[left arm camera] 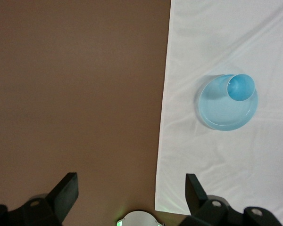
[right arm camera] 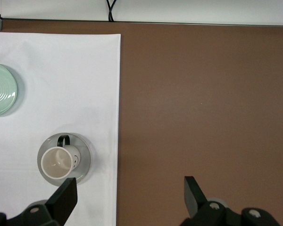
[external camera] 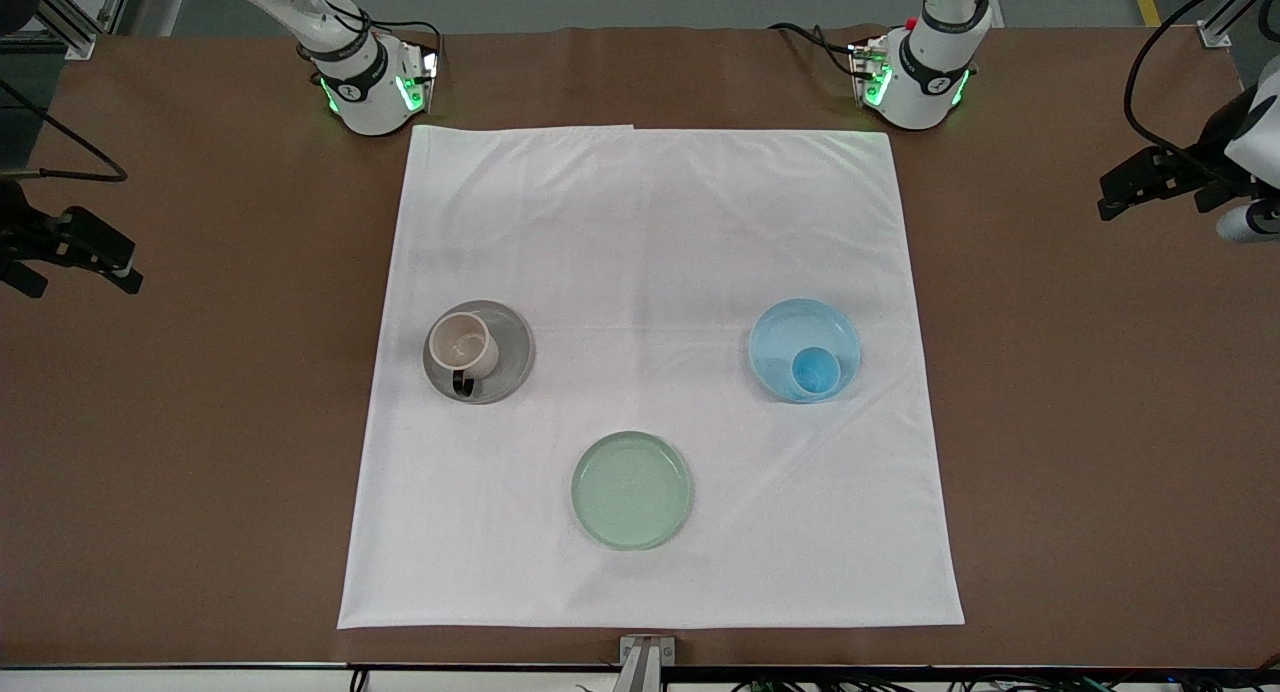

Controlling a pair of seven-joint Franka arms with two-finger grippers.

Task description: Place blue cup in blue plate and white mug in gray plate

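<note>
The blue cup (external camera: 815, 372) stands upright in the blue plate (external camera: 790, 327), toward the rim nearer the front camera. The white mug (external camera: 462, 344) stands upright on the gray plate (external camera: 512, 344), its dark handle pointing toward the front camera. My left gripper (external camera: 1112, 194) is open and empty, up over the bare brown table at the left arm's end. Its wrist view shows the cup (left arm camera: 239, 87) in the plate (left arm camera: 221, 113), far from the gripper (left arm camera: 130, 188). My right gripper (external camera: 125, 267) is open and empty over the brown table at the right arm's end. Its wrist view shows the gripper (right arm camera: 130, 190), the mug (right arm camera: 59, 162) and the gray plate (right arm camera: 86, 157).
A pale green plate (external camera: 632, 490) lies empty on the white cloth (external camera: 650, 222), nearer the front camera than both other plates; it also shows in the right wrist view (right arm camera: 0, 89). The cloth covers the middle of the brown table (external camera: 1050, 422).
</note>
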